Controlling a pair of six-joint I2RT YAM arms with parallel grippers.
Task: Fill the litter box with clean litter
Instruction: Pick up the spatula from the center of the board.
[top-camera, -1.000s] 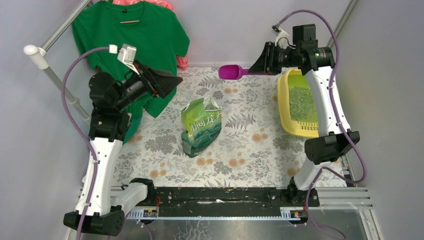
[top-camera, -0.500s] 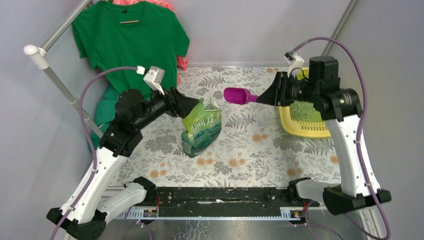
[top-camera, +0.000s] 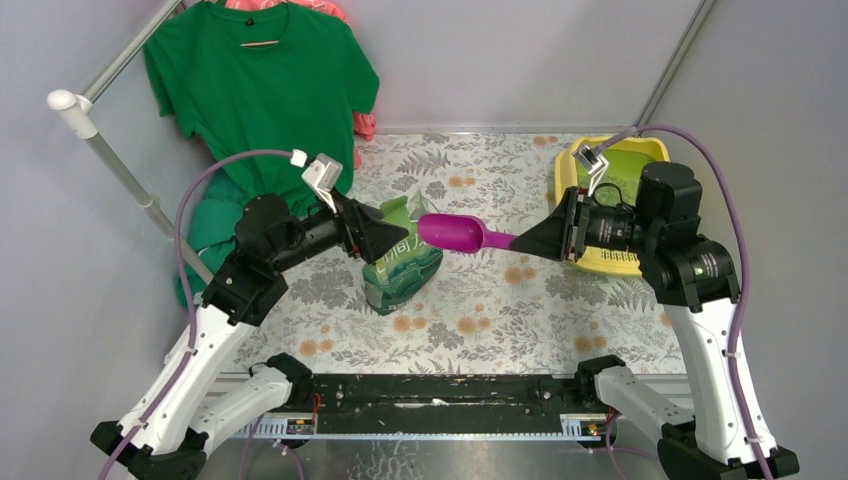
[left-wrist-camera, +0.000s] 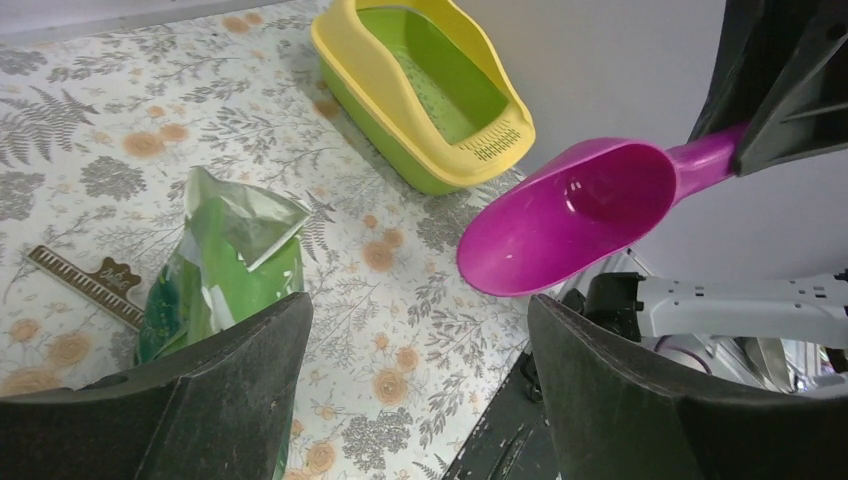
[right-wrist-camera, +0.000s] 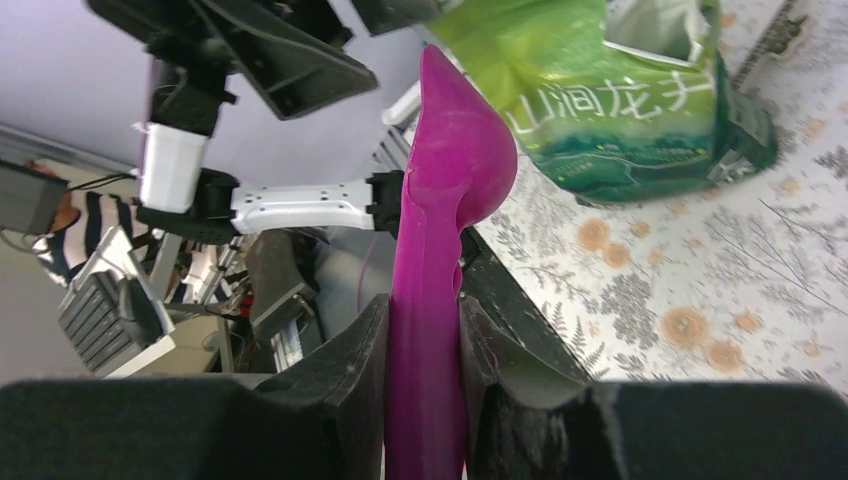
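Left wrist view: my left gripper has its two black fingers spread wide with nothing between them. Just ahead of the left finger sits a glossy green bag, its top torn open. Ahead of the right finger hangs a purple scoop, its bowl empty and its handle clamped between the fingers of my right gripper. Farthest out, well beyond both, the litter box rests on the flowered table cover. It is a yellow rectangular tray with rounded corners, a raised rim and a green inside. Its long axis runs away from my left jaws, slanting leftward, with a slotted short end nearest them.
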